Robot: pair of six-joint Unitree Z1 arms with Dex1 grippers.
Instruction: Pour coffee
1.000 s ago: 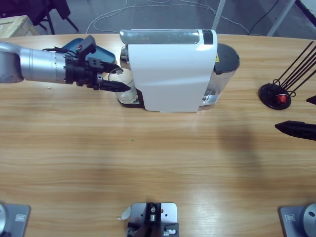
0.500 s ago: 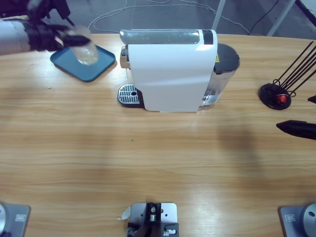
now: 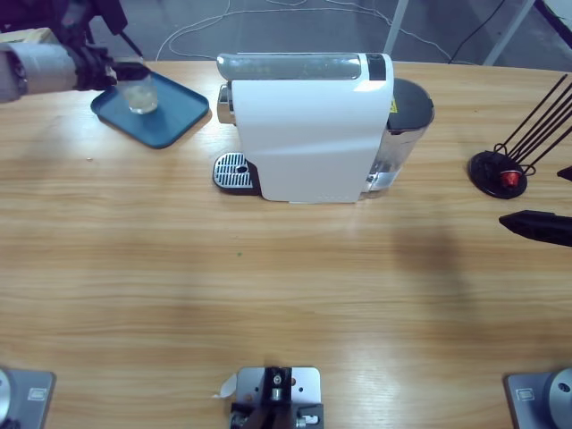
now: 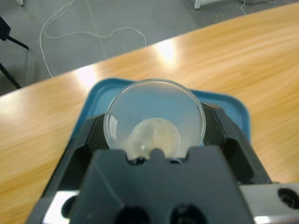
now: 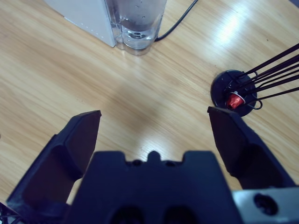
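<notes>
The left tool (image 4: 154, 140) pinches the clear round glass cup (image 3: 140, 93) over the blue plastic tray (image 3: 174, 123), apparently setting it down there; next comes release. The right tool (image 5: 154, 135) hangs spread above the wooden surface (image 3: 286, 295).

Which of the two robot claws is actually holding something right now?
The left gripper: its jaws clasp the clear glass cup over the blue tray. The right gripper gapes empty.

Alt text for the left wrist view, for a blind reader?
The left pincer grips a clear glass between its black jaws, over a blue tray on the wooden table. Grey floor with a white cable lies beyond.
</notes>
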